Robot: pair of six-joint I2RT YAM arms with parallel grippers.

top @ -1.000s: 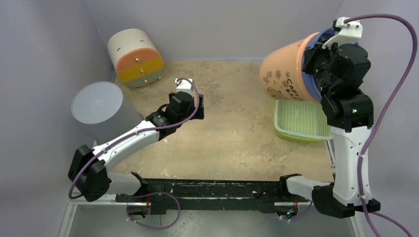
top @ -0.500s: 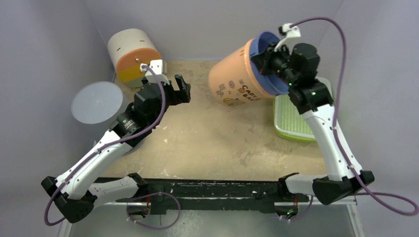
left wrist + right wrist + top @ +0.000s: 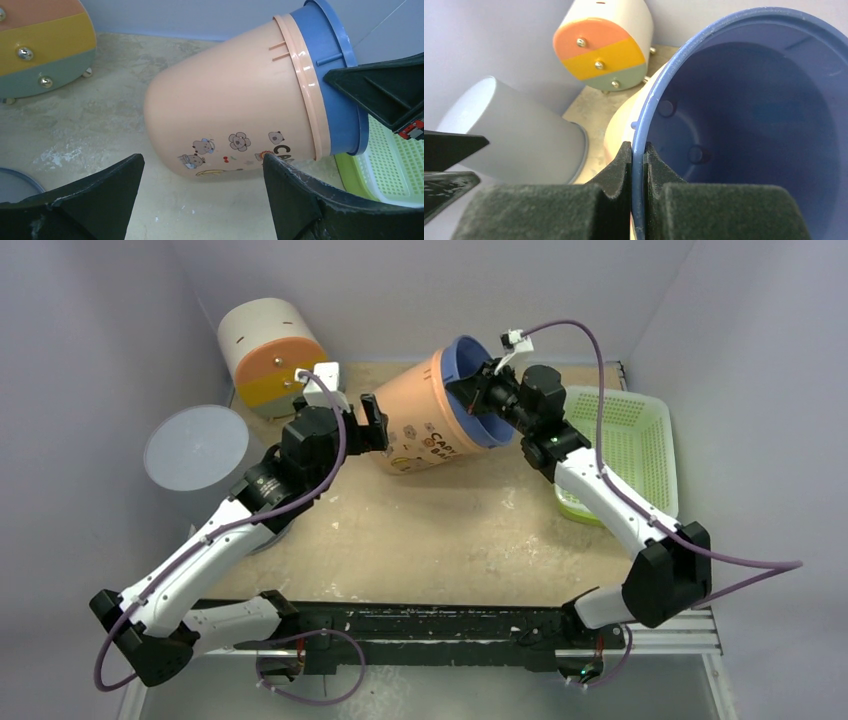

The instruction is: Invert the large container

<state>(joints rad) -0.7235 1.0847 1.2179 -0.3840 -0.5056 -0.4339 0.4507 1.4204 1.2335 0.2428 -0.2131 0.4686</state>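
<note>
Grips the large container by its blue rim with the right tool, closed down hard on the thin rim wall, one black pad inside the mouth and the other against the outside. Holds it tipped well over on its side above the back middle of the tabletop, with the closed peach base aimed down and to the left and the open blue mouth aimed up and to the right, toward the right arm. Not upside down at this angle. Cannot tell whether the lowest edge of the base touches the tabletop or hangs just clear of it. Spreads the left tool wide open just beside that base, with nothing in its grasp; from the left wrist, looks between the two black fingertips onto the side printed with small cartoon animals and a flower. Behind the left arm, against the back wall, a round drawer unit with an orange, yellow and green front. At the left edge, near the left forearm, a grey cylinder. To the right, partly under the right arm, a green basket.
</note>
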